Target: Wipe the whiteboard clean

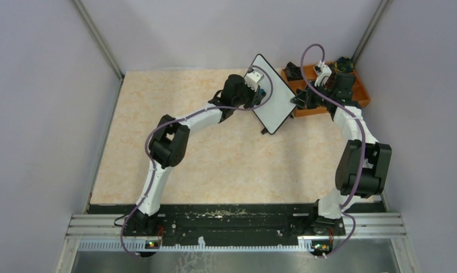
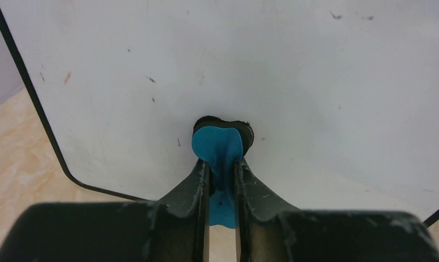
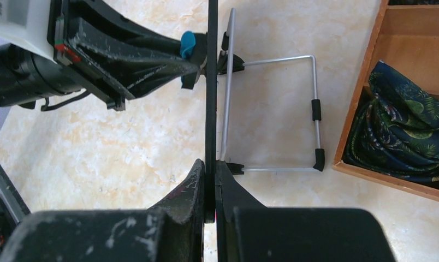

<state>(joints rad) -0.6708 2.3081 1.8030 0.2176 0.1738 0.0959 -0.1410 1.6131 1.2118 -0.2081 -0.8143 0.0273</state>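
— Where to rub?
— On the whiteboard point(image 1: 274, 99), standing by the orange tray point(image 1: 361, 90), edge pinched in right gripper point(image 3: 209, 169).
— Left gripper point(image 2: 221, 169)?
— Squeezing the blue wiper point(image 2: 216, 144). Press flat, rub red specks point(image 2: 67, 77).

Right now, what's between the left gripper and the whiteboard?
A small blue eraser, pinched in the left gripper and pressed against the whiteboard. The left wrist view shows it best.
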